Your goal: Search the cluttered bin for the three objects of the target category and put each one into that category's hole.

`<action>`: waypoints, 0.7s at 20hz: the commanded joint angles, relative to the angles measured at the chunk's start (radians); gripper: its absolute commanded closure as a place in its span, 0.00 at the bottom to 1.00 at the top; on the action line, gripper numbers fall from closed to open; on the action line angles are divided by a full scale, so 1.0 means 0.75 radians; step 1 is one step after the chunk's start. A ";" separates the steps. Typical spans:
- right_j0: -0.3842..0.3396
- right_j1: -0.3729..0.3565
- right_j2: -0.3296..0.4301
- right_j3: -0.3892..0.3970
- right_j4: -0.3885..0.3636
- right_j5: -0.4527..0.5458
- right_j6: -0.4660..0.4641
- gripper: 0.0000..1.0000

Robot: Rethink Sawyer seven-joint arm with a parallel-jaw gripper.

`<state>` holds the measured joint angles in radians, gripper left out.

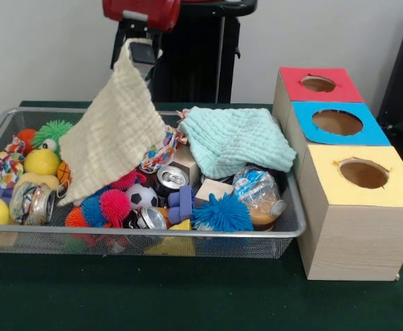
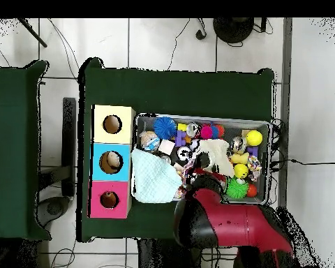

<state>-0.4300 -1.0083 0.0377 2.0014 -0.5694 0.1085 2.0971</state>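
The gripper (image 1: 140, 49) hangs from above, clamped shut.

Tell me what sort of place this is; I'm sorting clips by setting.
Probably a robotics lab or test room: a wire mesh bin of toys and cans on a green-covered table, three wooden boxes with coloured holed tops, tiled floor with trailing cables.

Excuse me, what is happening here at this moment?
The robot's gripper is holding a cream cloth by one corner, lifted above the wire bin. The cloth's lower edge hangs among the toys and cans. A mint cloth lies over the bin's corner nearest the boxes. Beside the bin stand a red box, a blue box and a yellow box, each with a hole on top.
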 commanded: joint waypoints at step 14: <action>-0.078 -0.475 0.132 0.616 0.086 0.006 0.054 1.00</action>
<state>-0.4351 -1.2518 0.0578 2.2515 -0.5247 0.1087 2.0971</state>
